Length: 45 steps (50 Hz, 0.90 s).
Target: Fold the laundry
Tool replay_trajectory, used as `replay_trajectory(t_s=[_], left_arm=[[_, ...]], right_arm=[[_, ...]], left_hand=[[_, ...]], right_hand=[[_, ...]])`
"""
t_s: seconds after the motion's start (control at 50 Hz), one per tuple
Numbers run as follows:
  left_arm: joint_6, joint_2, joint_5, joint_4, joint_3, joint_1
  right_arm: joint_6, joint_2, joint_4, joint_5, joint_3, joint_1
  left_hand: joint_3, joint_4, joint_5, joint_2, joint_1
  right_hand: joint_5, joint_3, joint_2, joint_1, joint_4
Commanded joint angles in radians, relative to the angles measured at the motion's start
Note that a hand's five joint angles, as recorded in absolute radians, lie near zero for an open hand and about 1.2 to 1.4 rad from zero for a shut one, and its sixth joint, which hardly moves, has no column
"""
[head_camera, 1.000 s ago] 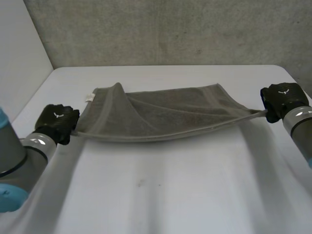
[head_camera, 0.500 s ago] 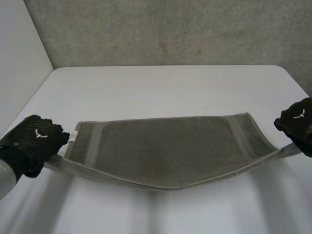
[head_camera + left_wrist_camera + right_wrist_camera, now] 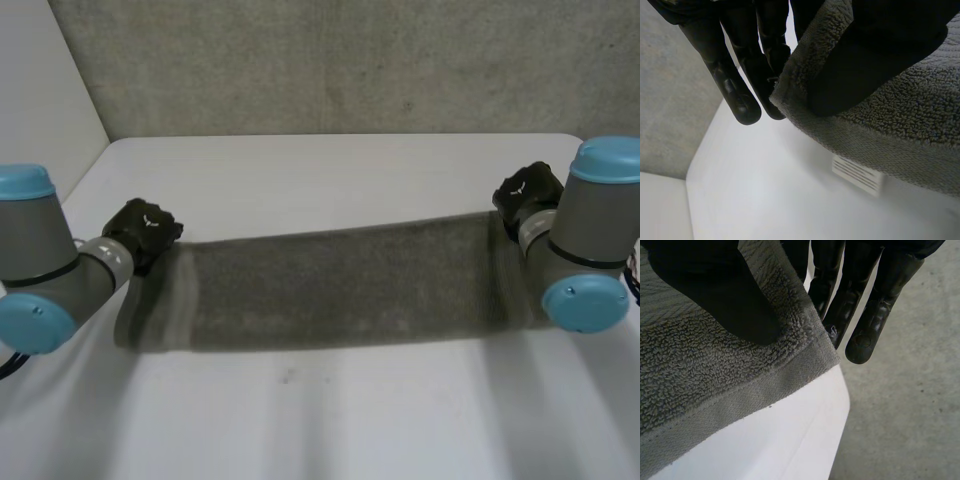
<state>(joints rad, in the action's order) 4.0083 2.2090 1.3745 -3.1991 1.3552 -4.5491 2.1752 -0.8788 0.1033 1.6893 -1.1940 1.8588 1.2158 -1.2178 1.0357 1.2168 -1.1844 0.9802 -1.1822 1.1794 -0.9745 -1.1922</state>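
Observation:
A grey terry towel (image 3: 340,290) stretches across the middle of the white table (image 3: 330,170) between my two hands. My left hand (image 3: 145,228) pinches the towel's left far corner: in the left wrist view the thumb (image 3: 875,55) presses the towel (image 3: 900,125) against the fingers (image 3: 735,85), and a white label (image 3: 858,174) hangs under the edge. My right hand (image 3: 525,195) pinches the right far corner. In the right wrist view its thumb (image 3: 715,295) lies on the towel (image 3: 705,375), with the fingers (image 3: 865,315) behind the hem.
A grey concrete wall (image 3: 340,60) runs behind the table's far edge. A white panel (image 3: 40,110) stands at the left. Bare table lies in front of the towel, and the floor (image 3: 905,405) shows past the table's right edge.
Both hands have swung the towel away from me, from low near the front toward the table's middle. The towel's hanging part now trails toward me.

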Motion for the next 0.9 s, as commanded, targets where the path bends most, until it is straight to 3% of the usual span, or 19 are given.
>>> replay_trajectory(t_s=[0.02, 0.1, 0.12, 0.14, 0.16, 0.18, 0.2, 0.36, 0.5, 0.56, 0.6, 0.76, 0.9], left_arm=[[-0.011, 0.081, 0.037, -0.008, -0.125, 0.024], [-0.015, 0.106, 0.043, -0.01, -0.146, 0.032], [-0.018, 0.113, 0.043, -0.01, -0.149, 0.033], [-0.018, 0.116, 0.044, -0.01, -0.15, 0.035], [-0.018, 0.117, 0.044, -0.01, -0.15, 0.035], [-0.017, 0.118, 0.051, -0.01, -0.15, 0.039], [-0.017, 0.118, 0.051, -0.01, -0.15, 0.039], [-0.072, 0.078, 0.052, -0.008, -0.148, 0.044], [-0.294, -0.125, 0.044, -0.01, -0.027, 0.019], [-0.382, -0.222, 0.043, -0.012, 0.048, 0.003], [-0.431, -0.262, 0.041, -0.013, 0.092, -0.004], [-0.619, -0.411, 0.04, -0.067, 0.293, -0.005], [-0.667, -0.439, 0.04, -0.196, 0.429, -0.005]], right_arm=[[-0.006, 0.08, 0.05, 0.012, 0.074, 0.017], [-0.003, 0.107, 0.055, 0.012, 0.099, 0.017], [0.001, 0.109, 0.058, 0.01, 0.099, 0.017], [0.002, 0.109, 0.058, 0.01, 0.099, 0.017], [0.005, 0.113, 0.065, 0.015, 0.099, 0.017], [0.005, 0.113, 0.065, 0.015, 0.099, 0.017], [0.006, 0.118, 0.073, 0.017, 0.099, 0.017], [0.055, 0.058, 0.073, 0.046, 0.061, 0.014], [0.209, -0.129, 0.069, 0.03, -0.068, 0.005], [0.281, -0.216, 0.05, -0.016, -0.141, 0.006], [0.325, -0.281, -0.025, -0.092, -0.211, 0.005], [0.376, -0.341, -0.227, -0.209, -0.346, -0.105], [0.379, -0.348, -0.16, -0.276, -0.464, -0.188]], left_hand=[[0.18, -0.178, 0.186, 0.179, -0.212], [0.18, -0.178, 0.186, 0.179, -0.212], [0.18, -0.178, 0.186, 0.179, -0.212], [-0.223, 0.225, -0.218, -0.224, 0.192], [-0.227, 0.229, -0.222, -0.228, 0.196], [-1.009, 1.011, -1.004, -1.01, 0.978], [-1.017, 1.019, -1.011, -1.018, 0.985], [-1.041, 1.043, -1.036, -1.042, 1.01], [-1.041, 1.043, -1.036, -1.042, 1.01], [-1.041, 1.043, -1.036, -1.042, 1.01], [-1.041, 1.043, -1.036, -1.042, 1.01], [-1.041, 1.043, -1.036, -1.042, 1.01], [-1.041, 1.043, -1.036, -1.042, 1.01]], right_hand=[[0.242, -0.214, 0.217, -0.422, -0.204], [0.242, -0.214, 0.217, -0.422, -0.204], [0.062, -0.035, 0.038, -0.243, -0.025], [0.061, -0.033, 0.036, -0.241, -0.023], [-0.736, 0.763, -0.76, 0.556, 0.773], [-0.744, 0.771, -0.768, 0.564, 0.781], [-0.98, 1.008, -1.005, 0.8, 1.018], [-0.98, 1.008, -1.005, 0.8, 1.018], [-0.98, 1.008, -1.005, 0.8, 1.018], [-0.98, 1.008, -1.005, 0.8, 1.018], [-0.98, 1.008, -1.005, 0.8, 1.018], [-0.906, 0.933, -0.93, 0.725, 0.943], [-0.656, 0.683, -0.681, 0.476, 0.693]])
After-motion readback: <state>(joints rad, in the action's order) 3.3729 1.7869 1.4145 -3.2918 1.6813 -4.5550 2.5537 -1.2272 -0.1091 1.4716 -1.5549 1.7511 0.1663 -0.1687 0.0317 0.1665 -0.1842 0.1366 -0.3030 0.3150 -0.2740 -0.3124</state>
